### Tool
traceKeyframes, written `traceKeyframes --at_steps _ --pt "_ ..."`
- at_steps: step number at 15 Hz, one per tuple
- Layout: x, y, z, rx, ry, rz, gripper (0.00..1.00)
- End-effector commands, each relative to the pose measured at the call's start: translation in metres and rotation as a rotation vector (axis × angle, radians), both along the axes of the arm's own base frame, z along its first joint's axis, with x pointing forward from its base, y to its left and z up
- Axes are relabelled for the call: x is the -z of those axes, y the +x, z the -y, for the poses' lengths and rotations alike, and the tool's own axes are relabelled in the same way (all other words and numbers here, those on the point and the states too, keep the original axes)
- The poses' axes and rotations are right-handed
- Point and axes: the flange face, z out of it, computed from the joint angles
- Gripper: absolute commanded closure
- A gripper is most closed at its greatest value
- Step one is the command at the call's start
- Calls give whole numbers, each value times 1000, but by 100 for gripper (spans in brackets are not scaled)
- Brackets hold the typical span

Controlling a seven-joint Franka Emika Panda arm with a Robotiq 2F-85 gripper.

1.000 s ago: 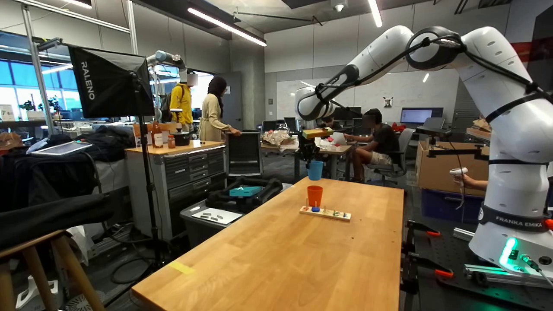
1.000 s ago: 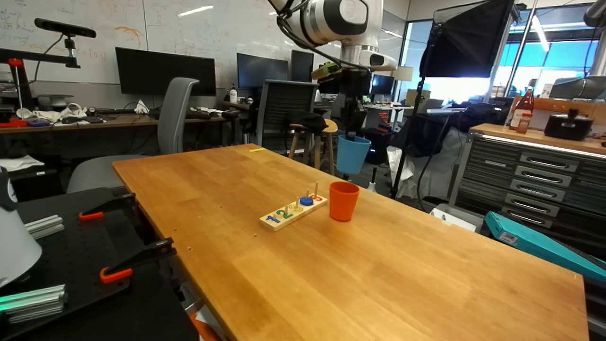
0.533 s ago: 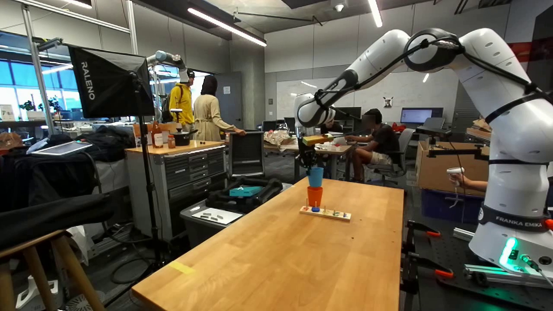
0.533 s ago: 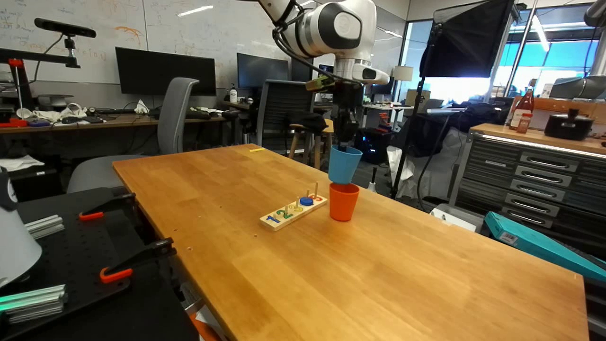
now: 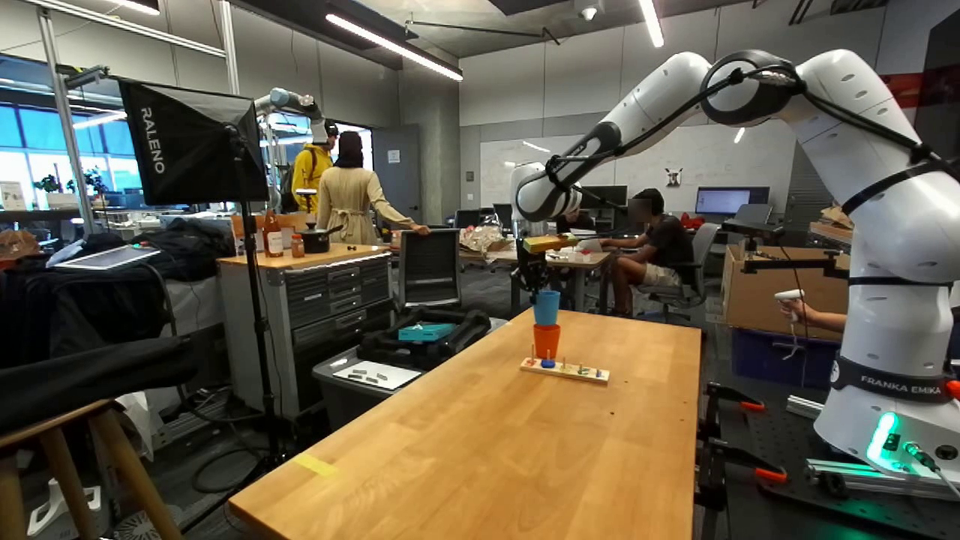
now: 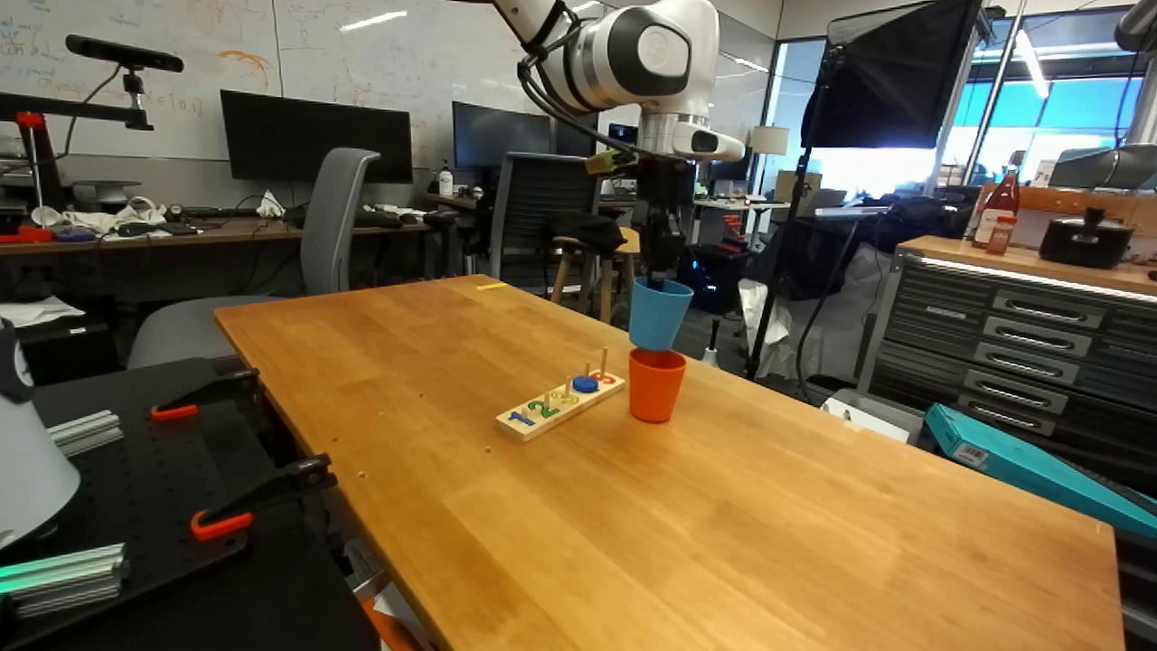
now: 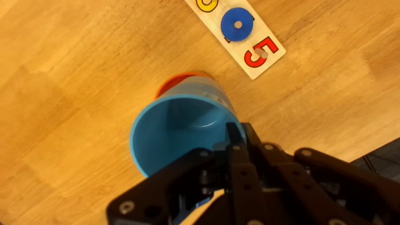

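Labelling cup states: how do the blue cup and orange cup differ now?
Colour: the blue cup is light blue; the orange cup is orange-red.
Support: the gripper pinches the blue cup's rim; the orange cup stands on the table.
Height: the blue cup is above the orange cup; contact unclear.
Shared: both tapered, mouths up.

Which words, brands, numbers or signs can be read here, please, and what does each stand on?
"RALENO": on the softbox light
"FRANKA EMIKA": on the robot's base band
"1": on the wooden peg board, in blue
"2": same board, in green
"5": same board, in red
Yellow numeral on that board: probably 3, unclear
Mostly hidden: numeral under the blue disc
Too small or blurred: writing on the whiteboard, bottle label, teal box label, door notice
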Motion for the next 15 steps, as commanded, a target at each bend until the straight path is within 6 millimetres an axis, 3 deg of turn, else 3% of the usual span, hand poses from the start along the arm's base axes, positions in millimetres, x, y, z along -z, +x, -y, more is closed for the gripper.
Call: traceKeyframes --at_steps 1,9,10,11,15 --pt "-7 8 8 68 10 30 96" --pt "-6 2 27 142 7 28 96" --pt "-5 2 27 147 8 26 70" --pt "-3 2 26 139 8 31 69" --pt "-2 2 22 125 19 33 40"
